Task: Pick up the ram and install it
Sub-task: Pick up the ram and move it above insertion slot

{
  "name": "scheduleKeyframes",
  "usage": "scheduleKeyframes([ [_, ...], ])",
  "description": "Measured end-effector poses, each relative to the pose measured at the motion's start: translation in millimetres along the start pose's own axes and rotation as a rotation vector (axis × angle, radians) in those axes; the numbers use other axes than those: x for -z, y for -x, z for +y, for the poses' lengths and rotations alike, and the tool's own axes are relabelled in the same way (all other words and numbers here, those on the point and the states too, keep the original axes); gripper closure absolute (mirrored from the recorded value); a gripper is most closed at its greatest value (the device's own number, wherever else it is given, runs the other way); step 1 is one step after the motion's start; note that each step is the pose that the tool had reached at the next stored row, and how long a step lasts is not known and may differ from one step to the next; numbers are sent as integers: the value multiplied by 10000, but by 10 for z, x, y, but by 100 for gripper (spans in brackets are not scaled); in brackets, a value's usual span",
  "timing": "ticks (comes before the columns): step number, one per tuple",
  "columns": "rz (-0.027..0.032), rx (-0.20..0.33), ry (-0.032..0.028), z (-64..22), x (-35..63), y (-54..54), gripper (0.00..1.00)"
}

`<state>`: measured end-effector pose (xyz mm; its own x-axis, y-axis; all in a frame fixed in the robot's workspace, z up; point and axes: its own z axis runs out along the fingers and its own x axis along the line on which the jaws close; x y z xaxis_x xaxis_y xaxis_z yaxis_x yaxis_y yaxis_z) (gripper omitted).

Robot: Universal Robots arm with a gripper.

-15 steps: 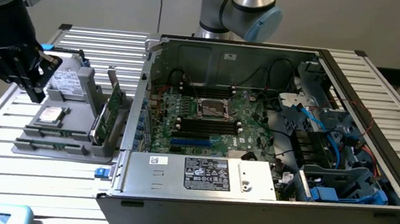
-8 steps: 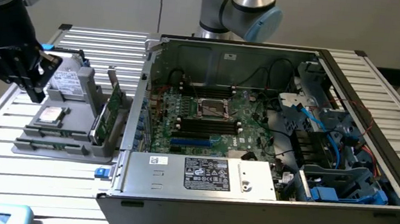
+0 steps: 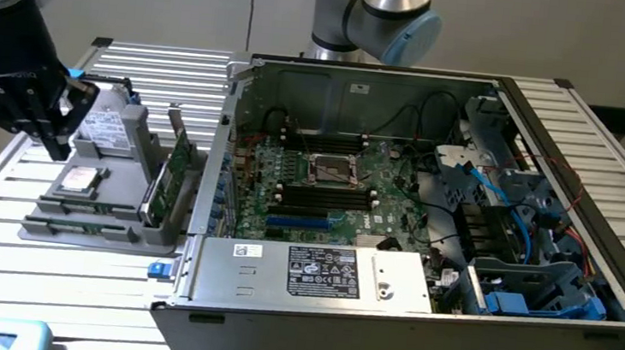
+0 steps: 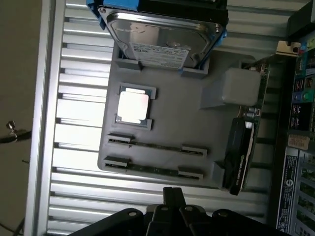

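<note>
Pincer (image 4: pixel 172 195) hovers at the grey tray's (image 4: pixel 189 123) edge, gripping nothing, its jaws shut; the ram (image 4: pixel 152 169) lies slotted just beside it.

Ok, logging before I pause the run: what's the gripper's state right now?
Gripper: shut; it hangs over the grey plastic tray, where two thin dark-green ram sticks lie in their holders.

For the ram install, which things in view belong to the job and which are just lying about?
Job: two ram sticks in the gray tray; gripper above it; motherboard in the open computer case.
Lying about: hard drive; processor chip; expansion card.
</note>
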<state>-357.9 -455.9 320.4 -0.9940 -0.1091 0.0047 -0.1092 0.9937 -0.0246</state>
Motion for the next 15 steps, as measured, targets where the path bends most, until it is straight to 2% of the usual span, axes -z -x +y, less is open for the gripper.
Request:
scheduleKeyframes([
  [15,-68,2725,1,0,-10,0,89],
])
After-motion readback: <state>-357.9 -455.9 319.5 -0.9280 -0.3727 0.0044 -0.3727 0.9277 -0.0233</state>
